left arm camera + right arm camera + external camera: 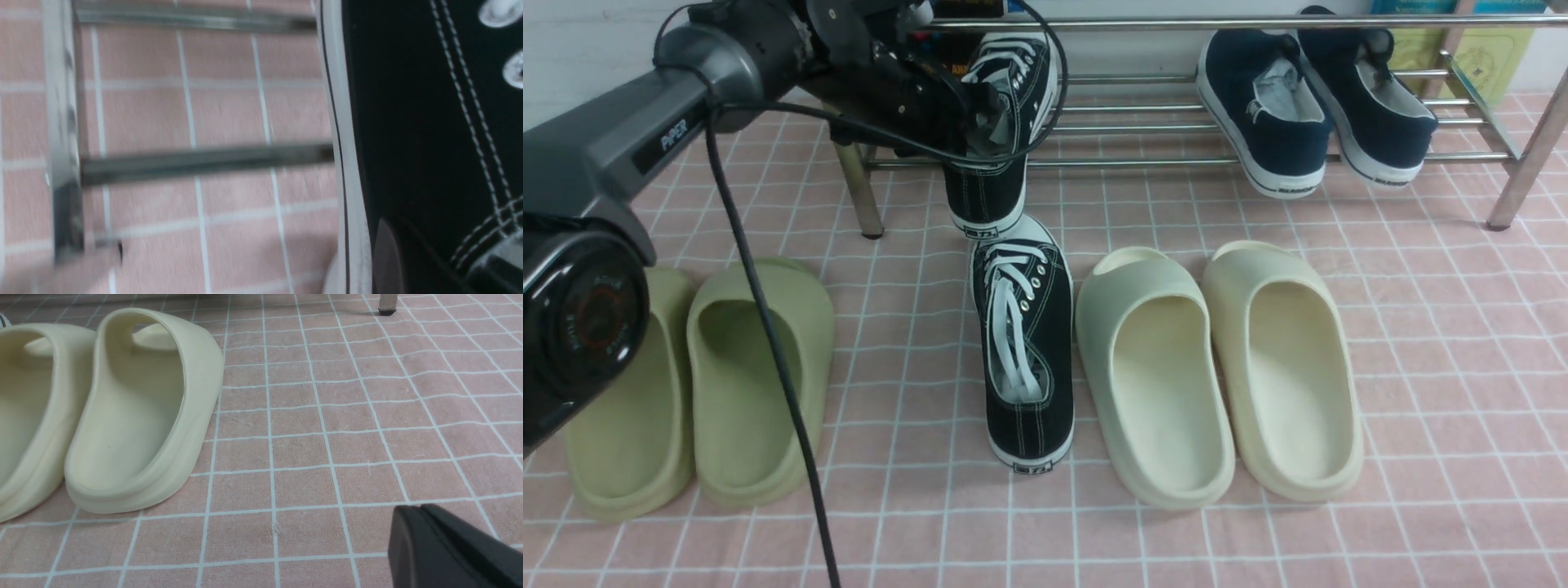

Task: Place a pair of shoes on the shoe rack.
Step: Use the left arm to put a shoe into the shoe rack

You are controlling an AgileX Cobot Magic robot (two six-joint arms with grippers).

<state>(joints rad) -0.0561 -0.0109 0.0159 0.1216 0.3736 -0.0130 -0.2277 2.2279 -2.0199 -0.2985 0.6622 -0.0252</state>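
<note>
One black sneaker [1003, 98] with white laces is in my left gripper [982, 124], which is shut on its side near the opening. The shoe's toe is over the bars at the left end of the steel shoe rack [1160, 106], and its heel hangs out past the front bar. In the left wrist view the sneaker [412, 122] fills one side, with a finger [386, 257] against it and rack bars [204, 161] beside it. The second sneaker [1023, 343] lies on the floor below, heel towards me. My right gripper [416, 508] is shut and empty, low over the floor.
Two navy slip-ons [1311, 106] sit on the rack's right part. Olive slides [698, 376] lie at the left on the floor. Cream slides [1217, 367] lie right of the floor sneaker, also in the right wrist view [135, 412]. A rack leg [386, 304] stands ahead.
</note>
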